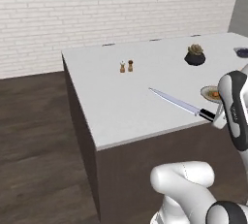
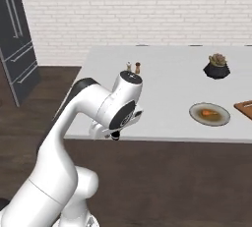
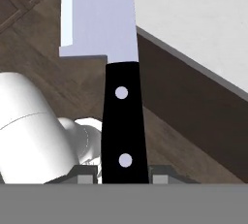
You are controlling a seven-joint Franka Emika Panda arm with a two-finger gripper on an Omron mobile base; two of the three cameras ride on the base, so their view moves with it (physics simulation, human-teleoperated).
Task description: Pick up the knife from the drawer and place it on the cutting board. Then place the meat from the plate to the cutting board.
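Note:
My gripper (image 3: 125,175) is shut on the black handle of the knife (image 3: 123,116), and the silver blade runs up and away from the fingers (image 3: 85,175). In the left base view the knife (image 1: 179,103) hangs level above the white counter (image 1: 116,106), with its point toward the far left and its handle by my wrist at the right. The plate (image 2: 209,114), with the orange-brown meat (image 2: 208,112) on it, sits on the counter to the right. The reddish cutting board (image 2: 244,108) lies just beyond the plate at the frame edge. The drawer is out of view.
A dark pot with a succulent (image 2: 217,67) stands behind the plate. Two small shakers (image 1: 126,66) stand mid-counter at the back. A dark dish (image 1: 241,52) sits at the far right. A dark fridge (image 2: 17,49) stands left, and wooden floor surrounds the counter's left end.

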